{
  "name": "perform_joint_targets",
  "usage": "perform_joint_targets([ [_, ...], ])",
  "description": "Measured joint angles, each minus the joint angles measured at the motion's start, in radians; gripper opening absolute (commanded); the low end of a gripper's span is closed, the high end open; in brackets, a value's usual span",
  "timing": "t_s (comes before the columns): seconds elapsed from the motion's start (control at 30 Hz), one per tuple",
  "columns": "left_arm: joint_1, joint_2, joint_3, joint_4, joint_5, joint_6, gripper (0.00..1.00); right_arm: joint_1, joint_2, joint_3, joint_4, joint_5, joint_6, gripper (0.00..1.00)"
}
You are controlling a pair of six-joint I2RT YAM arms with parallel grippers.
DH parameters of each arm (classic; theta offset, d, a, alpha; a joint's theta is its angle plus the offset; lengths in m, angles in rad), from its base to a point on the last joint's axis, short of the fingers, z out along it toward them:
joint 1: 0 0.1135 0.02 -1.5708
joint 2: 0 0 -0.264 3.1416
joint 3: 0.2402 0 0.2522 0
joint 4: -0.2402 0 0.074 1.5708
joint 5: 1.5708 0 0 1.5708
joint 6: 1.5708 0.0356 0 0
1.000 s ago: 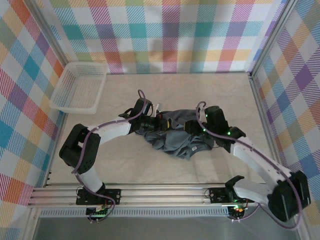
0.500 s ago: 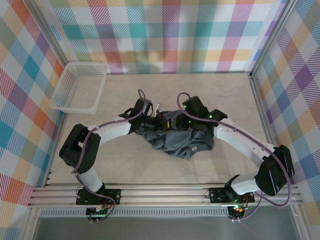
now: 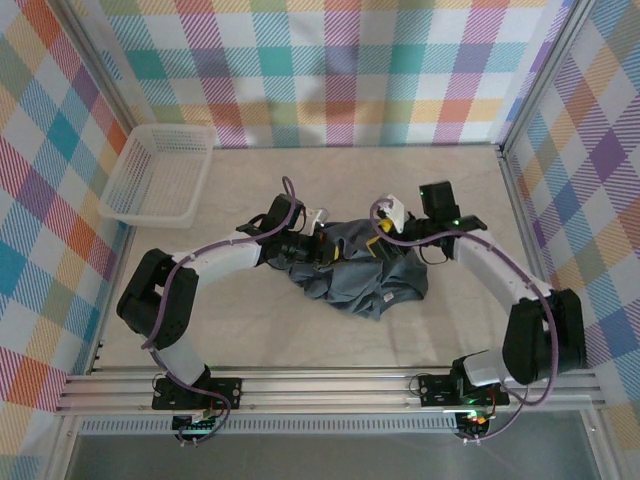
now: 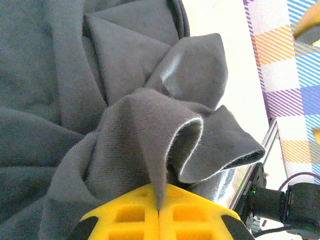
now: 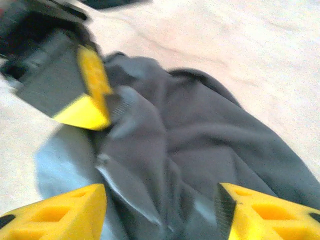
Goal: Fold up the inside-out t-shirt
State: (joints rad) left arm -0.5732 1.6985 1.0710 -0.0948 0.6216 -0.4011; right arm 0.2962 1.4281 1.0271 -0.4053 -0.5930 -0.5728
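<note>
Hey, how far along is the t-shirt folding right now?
Done: nothing looks folded; the t-shirt lies bunched in a heap. In hand: the left gripper, jaws shut, pinches a cloth ridge; the right gripper, jaws open, hovers over it. Left: spreading it flat, then every fold.

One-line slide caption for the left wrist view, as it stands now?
Left gripper pinched shut on a raised fold of the crumpled blue-grey t-shirt, pale tabletop and plaid wall beyond.

White mesh basket sat at the far-left corner of my beige worktop. Plaid panels walled three sides. Aluminium rail ran along the near edge.
</note>
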Motion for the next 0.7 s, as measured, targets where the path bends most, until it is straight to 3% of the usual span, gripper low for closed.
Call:
perform_joint_targets([
  [0.17, 0.0, 0.0, 0.0, 0.019, 0.01, -0.002, 0.0, 0.007, 0.126, 0.074, -0.055, -0.179, -0.089, 0.54],
  [0.37, 0.0, 0.0, 0.0, 0.019, 0.014, -0.002, 0.0, 0.007, 0.193, 0.082, -0.142, -0.243, -0.164, 0.53],
  [0.57, 0.0, 0.0, 0.0, 0.02, 0.015, -0.006, 0.0, 0.007, 0.251, 0.128, -0.165, -0.263, -0.177, 0.31],
  [0.7, 0.0, 0.0, 0.0, 0.028, 0.017, -0.014, 0.0, 0.007, 0.258, 0.128, -0.138, -0.237, -0.154, 0.4],
])
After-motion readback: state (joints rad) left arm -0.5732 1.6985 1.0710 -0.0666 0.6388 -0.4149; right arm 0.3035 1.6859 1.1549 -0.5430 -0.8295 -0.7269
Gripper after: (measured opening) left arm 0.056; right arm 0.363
